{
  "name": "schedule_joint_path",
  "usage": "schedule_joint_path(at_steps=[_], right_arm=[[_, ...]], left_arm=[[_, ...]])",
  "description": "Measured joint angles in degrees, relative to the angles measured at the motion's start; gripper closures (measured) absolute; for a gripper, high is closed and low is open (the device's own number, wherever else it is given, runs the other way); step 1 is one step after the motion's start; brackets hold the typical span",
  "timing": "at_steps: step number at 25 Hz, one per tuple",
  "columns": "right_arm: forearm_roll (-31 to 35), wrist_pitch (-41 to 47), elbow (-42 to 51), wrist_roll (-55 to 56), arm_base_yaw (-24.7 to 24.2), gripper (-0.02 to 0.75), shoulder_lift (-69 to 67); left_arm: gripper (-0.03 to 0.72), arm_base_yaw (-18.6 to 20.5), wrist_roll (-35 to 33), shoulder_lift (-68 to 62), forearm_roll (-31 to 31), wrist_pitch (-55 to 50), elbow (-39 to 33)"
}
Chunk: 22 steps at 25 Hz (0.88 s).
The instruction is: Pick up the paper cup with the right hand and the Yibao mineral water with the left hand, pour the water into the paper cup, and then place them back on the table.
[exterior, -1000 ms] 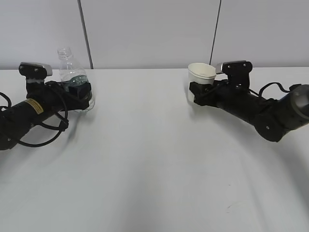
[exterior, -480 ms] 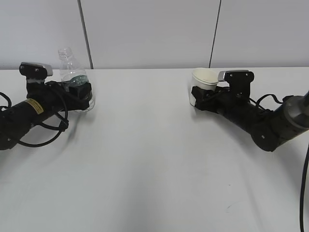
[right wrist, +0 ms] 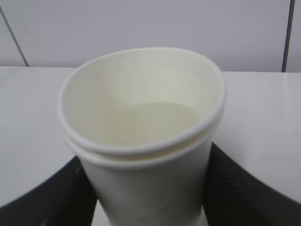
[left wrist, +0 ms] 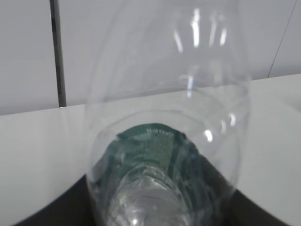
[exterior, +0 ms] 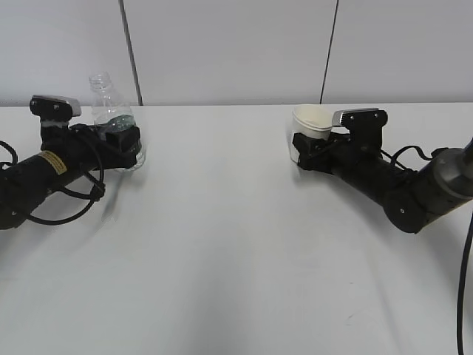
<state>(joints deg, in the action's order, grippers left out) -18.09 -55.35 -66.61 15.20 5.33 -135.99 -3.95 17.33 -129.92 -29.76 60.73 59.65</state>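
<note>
The Yibao mineral water bottle [exterior: 109,103] stands upright at the far left of the table [exterior: 222,244], clear, capless, with its dark green label low down. My left gripper [exterior: 124,142] is shut round its lower body. In the left wrist view the bottle [left wrist: 164,141] fills the frame between the dark jaws of my left gripper [left wrist: 155,207]. The cream paper cup [exterior: 309,122] sits at the right, leaning slightly, its base at the tabletop. My right gripper [exterior: 303,146] is shut on it. In the right wrist view the cup [right wrist: 146,141] stands between the two black fingers of my right gripper [right wrist: 148,193].
A pale wall with two dark vertical seams [exterior: 130,52] rises behind the table's far edge. A black cable [exterior: 70,203] loops beside the left arm, and another cable [exterior: 465,259] hangs at the right edge.
My right gripper has lowered the cup toward the table and shifted slightly right. The left gripper and bottle have not moved.
</note>
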Motion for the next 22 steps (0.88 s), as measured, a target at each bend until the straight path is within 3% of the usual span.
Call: schedule_joint_path(at_steps=[3,9,22], right_arm=[[0.0,0.0,0.0,-0.1,0.0,0.246,-0.1],[0.0,2.6,0.0,-0.3,0.0,0.083,-0.1],[-0.7,1.8,0.6,-0.3,0.0,0.074,-0.1]], left_arm=[[0.363,0.0,0.0,0.0,0.0,0.0,0.0],[0.363,0.0,0.0,0.0,0.0,-0.1,0.0],[0.363,0.0,-0.1,0.0,0.0,-0.2,0.0]])
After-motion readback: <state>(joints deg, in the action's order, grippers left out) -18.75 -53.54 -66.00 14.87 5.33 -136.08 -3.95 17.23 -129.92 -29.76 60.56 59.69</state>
